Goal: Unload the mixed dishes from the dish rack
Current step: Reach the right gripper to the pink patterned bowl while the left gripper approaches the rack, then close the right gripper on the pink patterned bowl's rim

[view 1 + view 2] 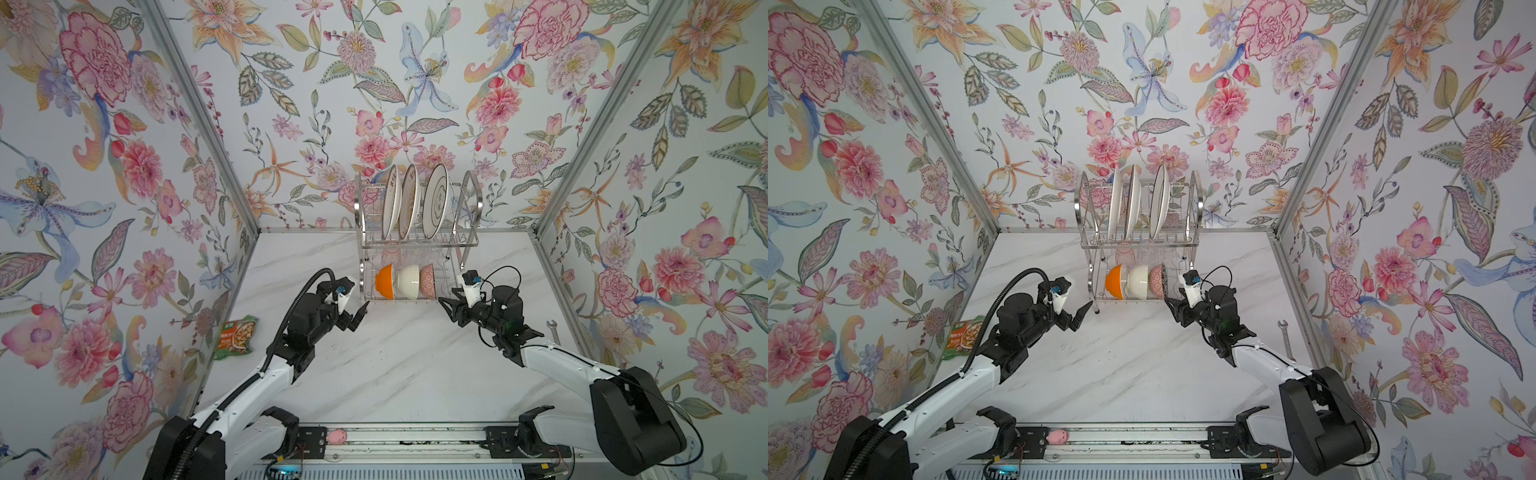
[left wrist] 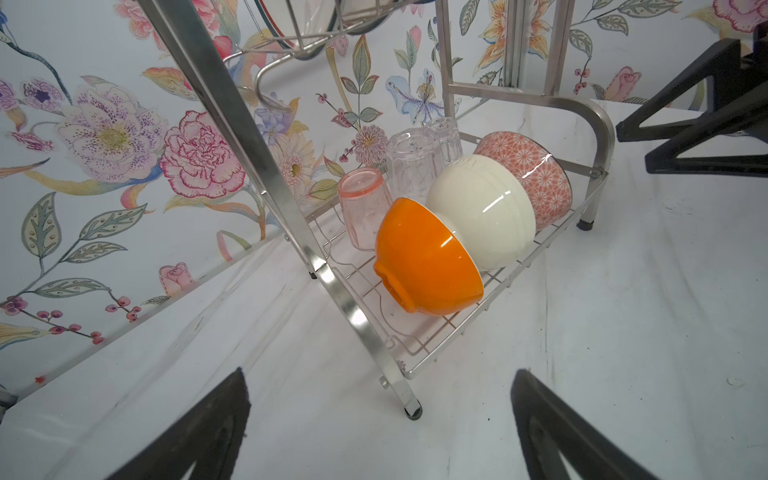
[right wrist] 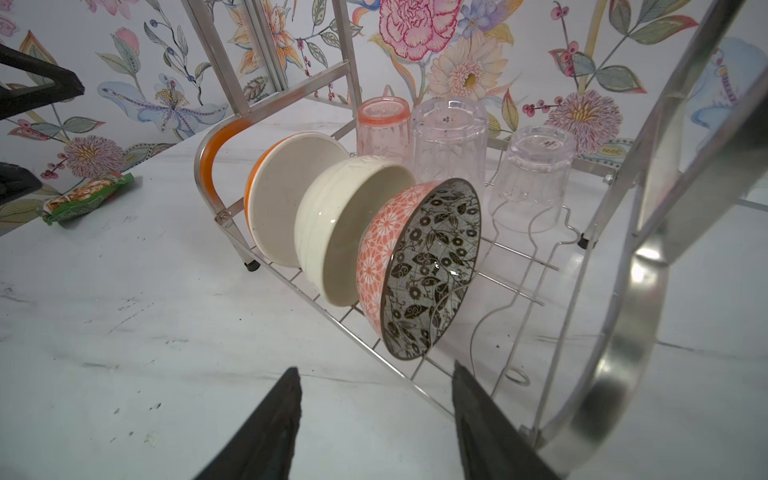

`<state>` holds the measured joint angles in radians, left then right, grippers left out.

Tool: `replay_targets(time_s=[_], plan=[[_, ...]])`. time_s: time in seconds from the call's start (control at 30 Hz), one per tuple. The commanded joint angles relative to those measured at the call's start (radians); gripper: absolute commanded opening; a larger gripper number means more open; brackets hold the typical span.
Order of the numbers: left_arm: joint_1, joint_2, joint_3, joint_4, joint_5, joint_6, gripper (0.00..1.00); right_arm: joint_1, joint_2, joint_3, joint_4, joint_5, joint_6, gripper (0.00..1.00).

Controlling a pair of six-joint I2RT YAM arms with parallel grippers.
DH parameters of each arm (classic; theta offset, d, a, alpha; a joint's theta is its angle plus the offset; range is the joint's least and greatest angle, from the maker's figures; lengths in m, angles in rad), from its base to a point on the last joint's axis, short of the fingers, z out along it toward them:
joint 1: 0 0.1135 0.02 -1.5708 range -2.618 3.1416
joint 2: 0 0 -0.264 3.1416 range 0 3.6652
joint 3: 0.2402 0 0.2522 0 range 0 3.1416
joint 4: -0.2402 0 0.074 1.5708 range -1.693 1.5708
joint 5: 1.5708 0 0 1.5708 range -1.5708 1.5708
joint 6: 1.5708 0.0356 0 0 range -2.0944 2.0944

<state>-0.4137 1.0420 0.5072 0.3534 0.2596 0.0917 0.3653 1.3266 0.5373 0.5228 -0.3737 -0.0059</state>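
The chrome dish rack (image 1: 415, 246) stands at the back of the table. Three white plates (image 1: 409, 203) stand upright in its top tier. On the lower tier an orange bowl (image 1: 385, 281), a cream bowl (image 1: 409, 281) and a pink-patterned bowl (image 3: 419, 266) lean on edge. Behind them stand a pink tumbler (image 3: 382, 124) and two clear tumblers (image 3: 449, 137), upside down. My left gripper (image 1: 358, 318) is open and empty near the rack's front left foot. My right gripper (image 3: 375, 368) is open and empty, just in front of the pink-patterned bowl's rim.
A green-orange food packet (image 1: 237, 336) lies at the table's left edge. A steel wrench (image 1: 555, 332) lies by the right wall. Flowered walls close in the left, right and back sides. A small pink object (image 1: 336, 435) sits on the front rail.
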Motion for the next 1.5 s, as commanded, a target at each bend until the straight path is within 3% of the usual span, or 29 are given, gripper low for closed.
replay_targets(time_s=[0.0, 0.67, 1.47], plan=[[-0.013, 0.007, 0.011, 0.044, 0.023, -0.016, 0.99, 0.004, 0.062, 0.065, 0.099, -0.063, 0.023, 0.57], [-0.034, 0.046, 0.014, 0.076, 0.023, -0.043, 0.99, 0.002, 0.317, 0.2, 0.166, -0.126, 0.069, 0.47], [-0.063, 0.087, 0.002, 0.132, 0.018, -0.058, 0.99, -0.015, 0.438, 0.246, 0.212, -0.244, 0.099, 0.32]])
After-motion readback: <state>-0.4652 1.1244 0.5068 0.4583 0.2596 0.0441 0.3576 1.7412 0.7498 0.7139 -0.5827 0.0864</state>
